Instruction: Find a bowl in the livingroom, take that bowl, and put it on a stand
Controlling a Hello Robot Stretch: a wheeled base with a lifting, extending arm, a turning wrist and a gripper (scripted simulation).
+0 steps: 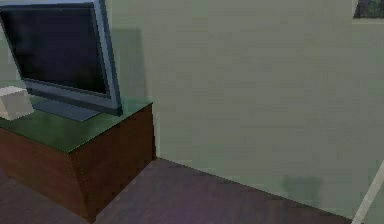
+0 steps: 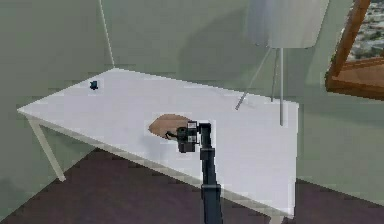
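A shallow tan-brown rounded dish [image 2: 168,124] is lying flat on a long white rectangular worktop [image 2: 120,100], just left of the middle of the arm side view. It is reading as a low oval whose long axis is running left to right across the frame; which way its hollow is facing cannot be told. A dark square arm bar [image 2: 210,182] is rising from the bottom edge, and the jaws at its far end are sitting at the dish's right edge. Whether they are touching it, whether they are apart or together, and whether they are holding anything cannot be told. A small dark object [image 2: 93,86] is resting well apart from the dish, toward the worktop's upper-left end. A table lamp with a white shade and thin tripod legs [image 2: 284,22] is standing on the worktop at upper right, near a brown wooden frame [image 2: 356,68] at the right edge. In the forward view, a flat grey-framed television [image 1: 60,52] is standing at upper left on a dark reddish-brown wooden stand with a green top [image 1: 95,150], with a small white boxy thing [image 1: 12,101] beside it at the left edge.
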